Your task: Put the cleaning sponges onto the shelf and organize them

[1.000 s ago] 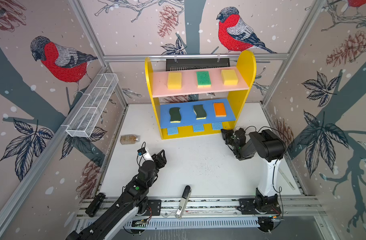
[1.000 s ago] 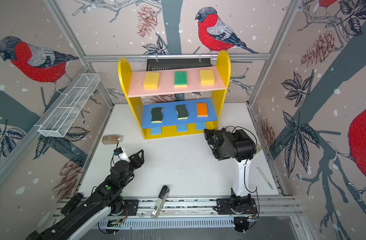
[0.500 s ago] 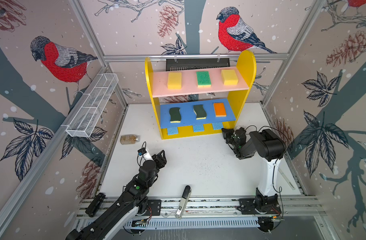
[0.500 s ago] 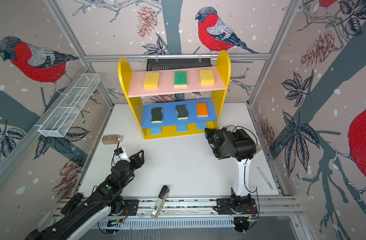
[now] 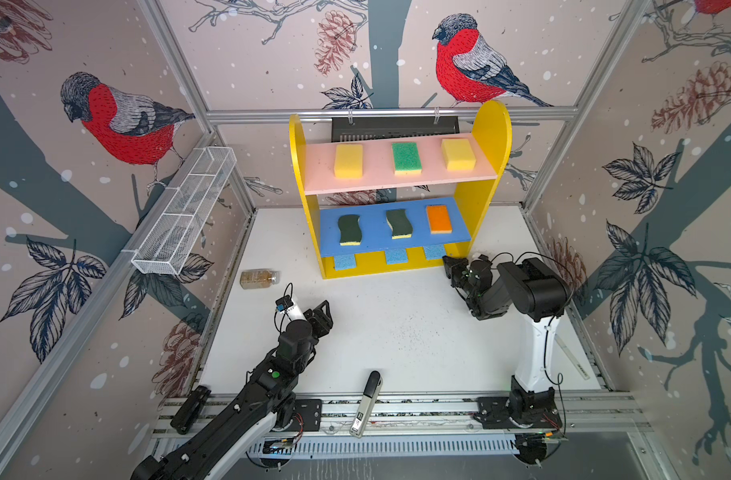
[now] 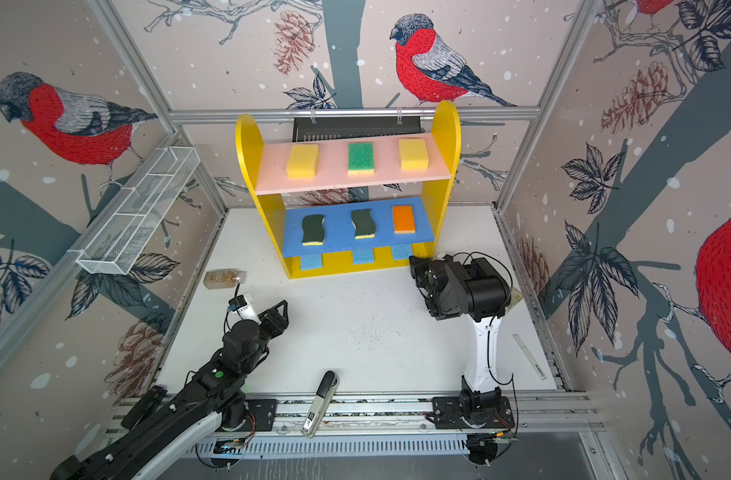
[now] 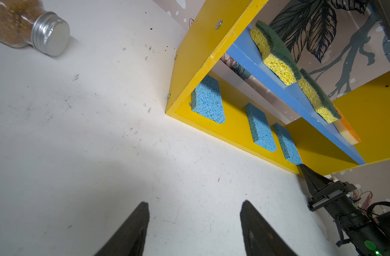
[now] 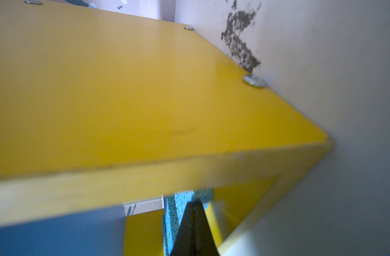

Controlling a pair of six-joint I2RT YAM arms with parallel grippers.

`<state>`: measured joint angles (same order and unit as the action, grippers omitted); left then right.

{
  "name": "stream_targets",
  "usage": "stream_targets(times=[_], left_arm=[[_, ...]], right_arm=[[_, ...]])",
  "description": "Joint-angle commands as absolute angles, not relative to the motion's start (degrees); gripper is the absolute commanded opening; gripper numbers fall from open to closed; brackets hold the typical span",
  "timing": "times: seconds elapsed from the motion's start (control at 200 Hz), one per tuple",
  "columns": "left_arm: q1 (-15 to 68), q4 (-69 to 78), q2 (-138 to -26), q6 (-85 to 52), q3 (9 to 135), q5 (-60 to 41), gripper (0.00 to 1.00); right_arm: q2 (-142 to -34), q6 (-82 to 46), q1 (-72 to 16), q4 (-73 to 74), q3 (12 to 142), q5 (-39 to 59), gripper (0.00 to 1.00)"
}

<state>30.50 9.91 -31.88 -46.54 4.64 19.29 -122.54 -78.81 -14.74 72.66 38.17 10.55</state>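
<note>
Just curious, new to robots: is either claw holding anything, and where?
Nothing held: left gripper open, empty; right gripper shut, tip at a blue sponge.

white table (image 5: 397, 340) carries a yellow shelf (image 5: 491, 137) and a brownish bottle (image 5: 259, 278) lying on its side; three sponges (image 5: 406, 157) rest on each of the shelf's three levels.

No text, brand or number can be read. A small dark-printed label (image 5: 359, 417) is seen on the pale end of the tool (image 5: 370, 384) laid across the front rail (image 5: 430, 405), too small to be made out. The ruler (image 5: 575, 358) at the desk's (image 5: 397, 332) right edge is likewise illegible.
</note>
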Motion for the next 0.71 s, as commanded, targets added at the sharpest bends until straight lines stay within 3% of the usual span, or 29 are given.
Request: stream_targets(times=[0.0, 0.7], left_arm=[[30.6, 10.5, -31.6, -46.6, 5.1, 19.2, 0.66], [30.5, 6.0, -27.9, -46.3, 5.6, 20.5, 0.66]], right_arm=[[-124.0, -77.5, -15.4, 59.3, 37.9, 10.5, 0.02], [-119.5, -74.8, -16.6, 55.6, 35.8, 10.2, 0.01]])
